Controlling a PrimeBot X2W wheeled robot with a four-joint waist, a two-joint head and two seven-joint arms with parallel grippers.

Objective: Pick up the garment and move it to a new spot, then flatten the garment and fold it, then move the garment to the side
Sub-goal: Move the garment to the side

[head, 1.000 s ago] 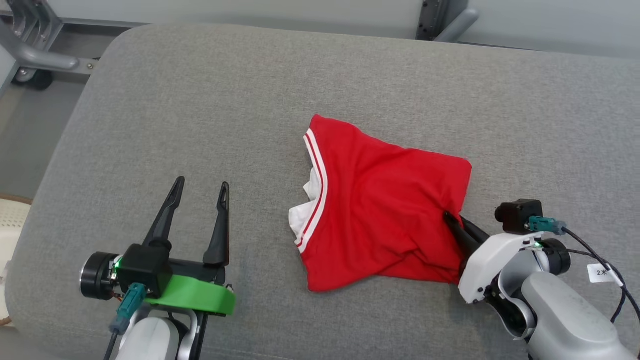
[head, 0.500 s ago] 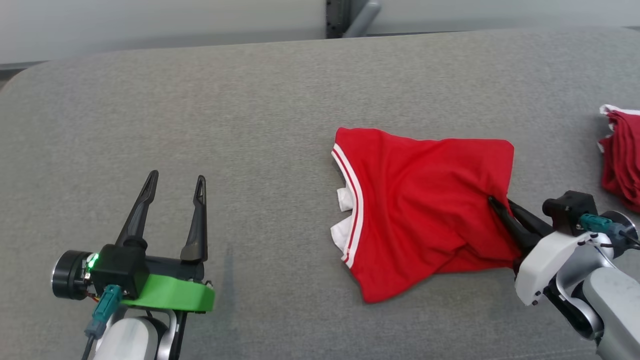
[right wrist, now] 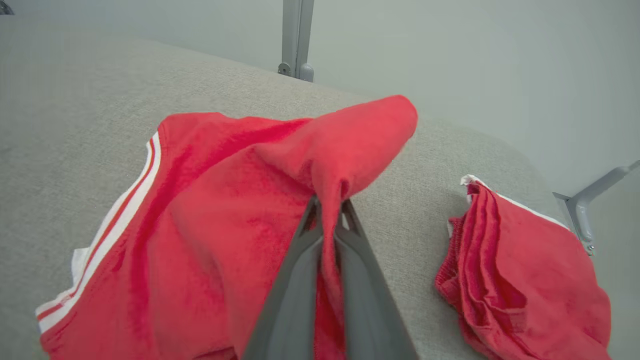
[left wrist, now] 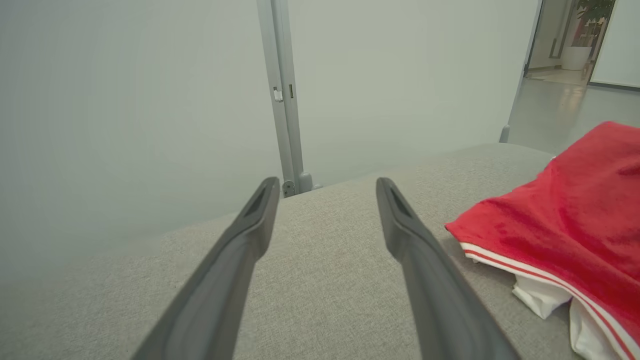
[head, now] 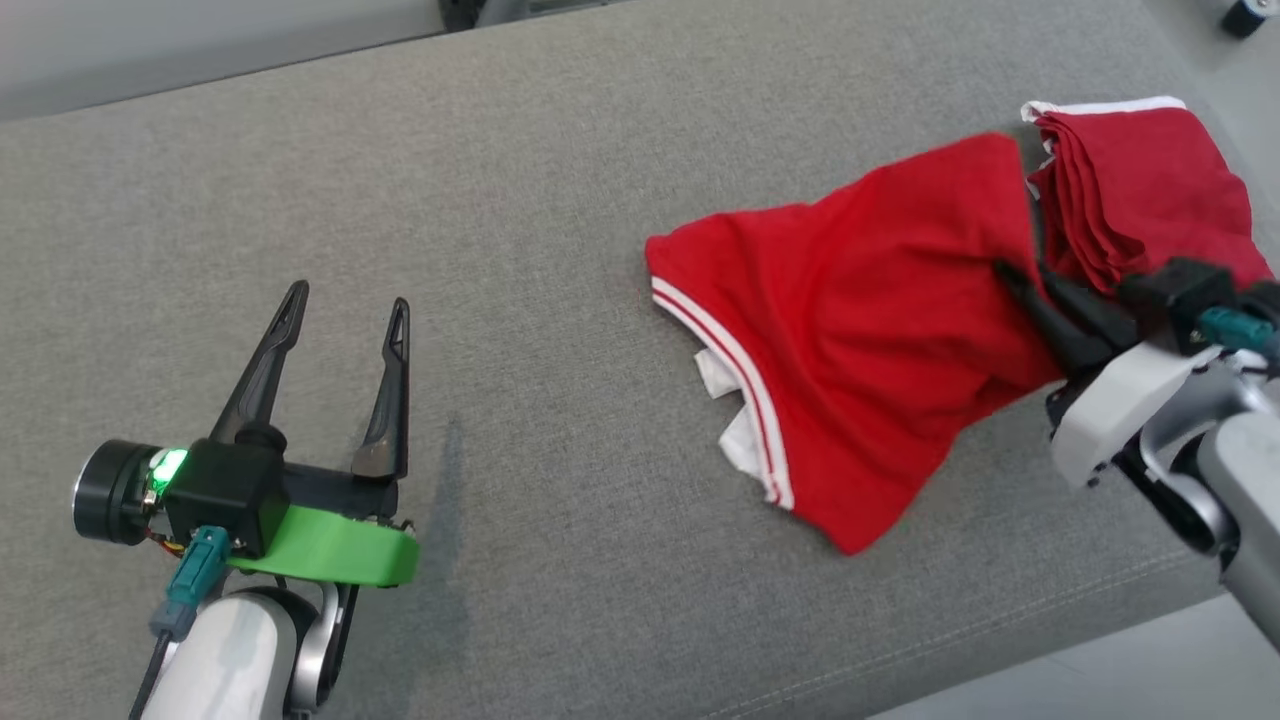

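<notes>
My right gripper (right wrist: 328,206) is pinched shut on a raised fold of the red shirt (head: 850,330), whose white-striped hem trails on the grey cushion (head: 450,180) to the gripper's left. A pile of folded red clothes (head: 1140,190) lies just right of it. My left gripper (head: 349,298) stands wide and empty, well apart.

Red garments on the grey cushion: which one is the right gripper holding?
The spread red garment with the white-striped hem, nearer the middle; the right gripper pinches its edge. The other red garment lies folded beside it, ungripped.
</notes>
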